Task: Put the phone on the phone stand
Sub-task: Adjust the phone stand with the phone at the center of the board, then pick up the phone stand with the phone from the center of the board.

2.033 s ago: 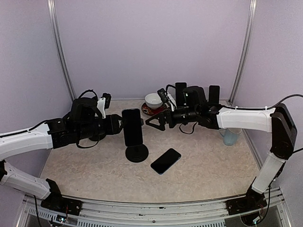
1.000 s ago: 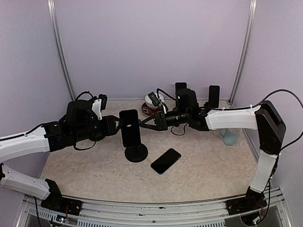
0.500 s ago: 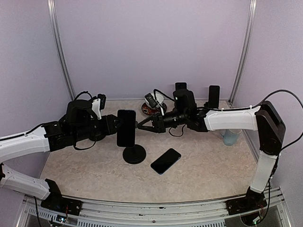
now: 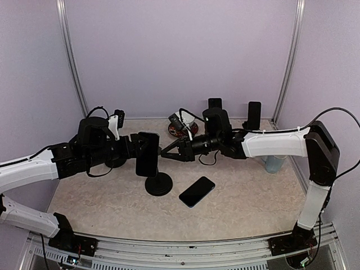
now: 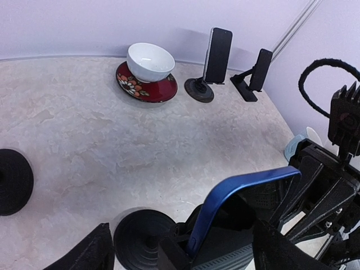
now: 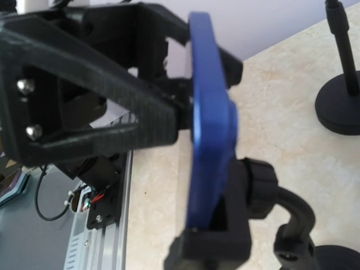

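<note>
A blue-edged phone (image 4: 147,153) stands upright in the cradle of a black stand (image 4: 158,184), directly between the two grippers. The left gripper (image 4: 135,151) reaches in from the phone's left with its jaws spread wide, one finger on each side of the phone, and it grips nothing. The right gripper (image 4: 164,152) comes from the opposite side with its jaws closed to a point. Its tips are closed on the knob at the side of the cradle. Below the right gripper a second phone (image 4: 197,191) lies flat on the table (image 4: 247,202). Behind the right gripper sit a white bowl (image 5: 149,61) on a red plate (image 5: 163,93) and two propped phones (image 5: 218,48) on their own stands.
</note>
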`<state>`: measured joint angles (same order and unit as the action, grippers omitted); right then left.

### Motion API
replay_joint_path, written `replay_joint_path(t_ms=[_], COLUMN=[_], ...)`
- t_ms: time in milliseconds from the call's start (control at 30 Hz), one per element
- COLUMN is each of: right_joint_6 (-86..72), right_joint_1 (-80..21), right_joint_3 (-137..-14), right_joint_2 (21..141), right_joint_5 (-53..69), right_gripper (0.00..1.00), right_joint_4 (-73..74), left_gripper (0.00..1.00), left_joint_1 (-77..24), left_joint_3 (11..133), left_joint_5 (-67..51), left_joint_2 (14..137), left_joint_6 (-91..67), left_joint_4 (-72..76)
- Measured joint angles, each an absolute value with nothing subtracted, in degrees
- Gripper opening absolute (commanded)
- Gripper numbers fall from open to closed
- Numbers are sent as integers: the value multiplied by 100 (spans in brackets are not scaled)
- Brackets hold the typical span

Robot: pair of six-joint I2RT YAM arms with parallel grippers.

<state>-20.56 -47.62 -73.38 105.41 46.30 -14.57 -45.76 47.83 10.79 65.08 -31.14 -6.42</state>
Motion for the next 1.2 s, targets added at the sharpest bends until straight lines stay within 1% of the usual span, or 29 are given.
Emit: replay_joint_path(t_ms=[100,200,333,533,700,900,1200], right_joint_6=[-2032,-1970,-1874,-1765,-1638,-1557,-1529], right_joint_1=[-4790,-4810,-4816,-4821,-4821,-4707,-4362], right_joint_3=[-7328,-7310,-7301,-7299,-7253,-6923,-6388], right_joint_2=[10501,10425,10278,10175,10005,9406,8903], right_joint_5=[4574,4418,4187,3935,3673,3345,3052], right_gripper=[21,25,34,56,77,100,100], right_joint_4=[-1372,-1214,-1007,-829,-589,-445,-419], left_gripper=[94,97,99,99,99,99,99], left_joint_1=[-4576,-4582,-4672,-4947,-5074,-5258,-5509], left_joint_3=[4928,5063,5221,5677,6119,6414,6676], left_joint_5=[1135,1175,1256,1452,1741,2171,2604], left_joint_2=[6508,6510,6552,6877,7210,7483,7706], left_joint_6=[-3068,-3035,-2969,-2906,-2930,-3039,-3105], left_joint_4=[-709,-740,-810,-1044,-1409,-1918,-2285])
